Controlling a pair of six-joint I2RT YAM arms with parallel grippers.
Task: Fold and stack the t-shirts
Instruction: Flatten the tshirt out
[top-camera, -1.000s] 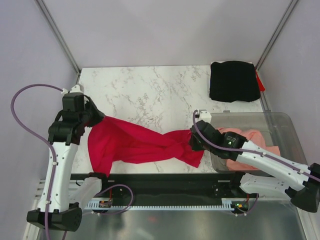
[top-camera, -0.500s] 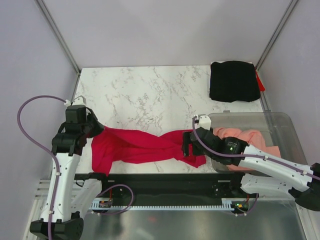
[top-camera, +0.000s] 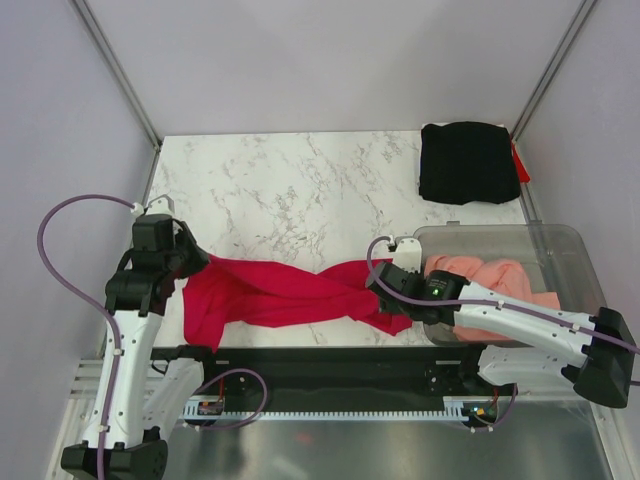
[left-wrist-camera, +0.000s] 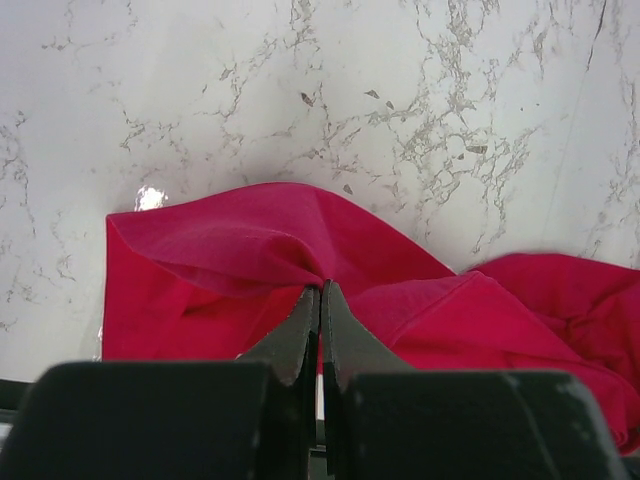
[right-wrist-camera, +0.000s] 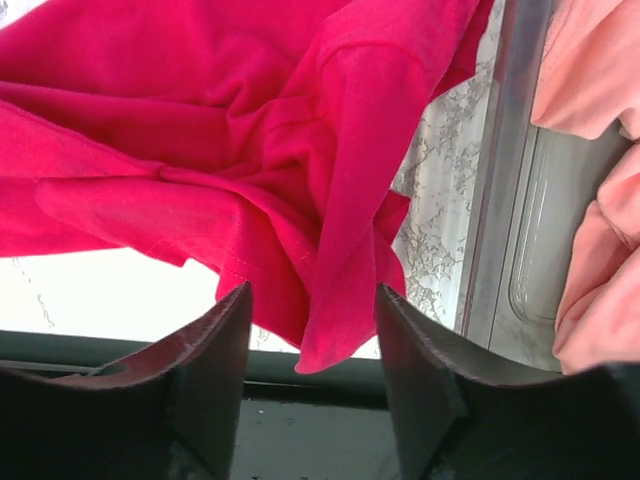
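The crimson t-shirt (top-camera: 290, 295) is lying as a long, twisted, rumpled band across the lower middle of the top view, on the near edge of the marble table (top-camera: 290, 180). I am seeing the left gripper (left-wrist-camera: 320, 295) clamping its fingers tight together on a raised fold at the shirt's left end, and soft creases are fanning out from the pinch. At the shirt's right end, the right gripper (right-wrist-camera: 312, 300) is standing with its jaws well apart. A drooping corner of the red cloth is hanging down between the two dark fingers, and they are not pressing on it. The fabric is looking matte and thin, with a stitched hem showing in the right wrist view.

Just right of that end, the salmon-pink t-shirt (top-camera: 495, 275) is sitting bunched inside the clear plastic bin (top-camera: 560, 235), at the lower right of the top view. The black t-shirt (top-camera: 468, 162) is resting as a folded, squarish block in the upper right corner of the white, grey-veined tabletop, well apart from the other two.
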